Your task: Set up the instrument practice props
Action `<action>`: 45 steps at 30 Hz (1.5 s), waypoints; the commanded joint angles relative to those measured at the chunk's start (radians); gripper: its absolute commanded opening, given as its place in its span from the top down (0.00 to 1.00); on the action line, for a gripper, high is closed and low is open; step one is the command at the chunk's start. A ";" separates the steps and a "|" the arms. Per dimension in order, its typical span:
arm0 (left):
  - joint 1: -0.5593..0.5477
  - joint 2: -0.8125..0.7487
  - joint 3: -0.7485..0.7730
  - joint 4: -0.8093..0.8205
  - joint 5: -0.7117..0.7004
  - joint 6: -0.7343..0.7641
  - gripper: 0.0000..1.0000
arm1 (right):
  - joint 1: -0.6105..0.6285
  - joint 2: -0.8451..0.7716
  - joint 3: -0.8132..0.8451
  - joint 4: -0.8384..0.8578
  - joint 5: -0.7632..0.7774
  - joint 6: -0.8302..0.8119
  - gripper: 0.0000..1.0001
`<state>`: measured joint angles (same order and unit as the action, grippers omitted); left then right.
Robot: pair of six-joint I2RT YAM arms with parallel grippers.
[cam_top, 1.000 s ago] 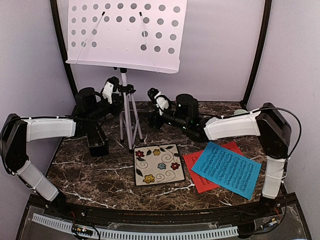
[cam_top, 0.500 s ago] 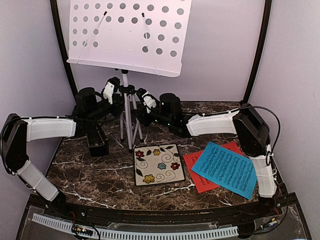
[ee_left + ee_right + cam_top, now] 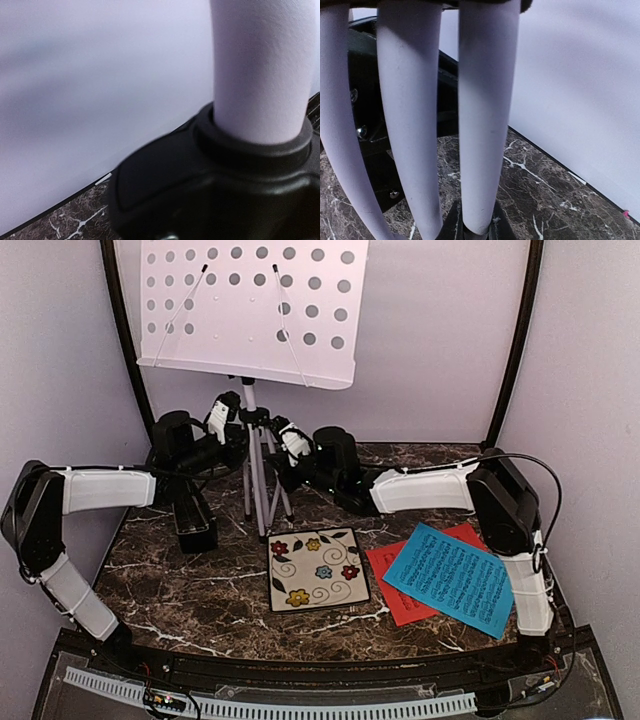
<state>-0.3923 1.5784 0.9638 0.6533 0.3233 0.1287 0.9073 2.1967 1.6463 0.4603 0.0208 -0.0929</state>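
The white perforated music stand stands on its tripod at the back of the table. My left gripper is at the tripod's black hub, shut around the white pole; its fingers are hidden in the left wrist view. From the right, my right gripper is shut on one white tripod leg, with dark fingertips on either side of it below the hub. The blue music sheet lies on top of the red music sheet at the right front. A black metronome sits left of the tripod.
A square floral tile lies in the middle of the dark marble table, just in front of the tripod. Pale walls and black corner posts close in the back and sides. The stand's desk overhangs both grippers.
My right arm reached left to the tripod and its gripper closed on a leg. The stand's desk shifted slightly to the left. The left gripper stayed at the hub.
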 commanded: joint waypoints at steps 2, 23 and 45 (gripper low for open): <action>0.024 0.036 0.118 0.033 0.019 0.059 1.00 | -0.019 -0.134 -0.110 0.082 0.183 -0.147 1.00; 0.052 0.303 0.433 -0.063 0.082 0.097 0.93 | -0.090 -0.202 -0.258 0.144 0.333 -0.206 1.00; 0.052 0.245 0.352 -0.164 0.127 0.031 0.35 | -0.097 -0.223 -0.351 0.187 0.371 -0.177 1.00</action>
<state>-0.3958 1.9018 1.3659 0.5175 0.5232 0.1894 0.8448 2.0289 1.3468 0.6140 0.2939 -0.2424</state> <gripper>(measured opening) 0.638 0.111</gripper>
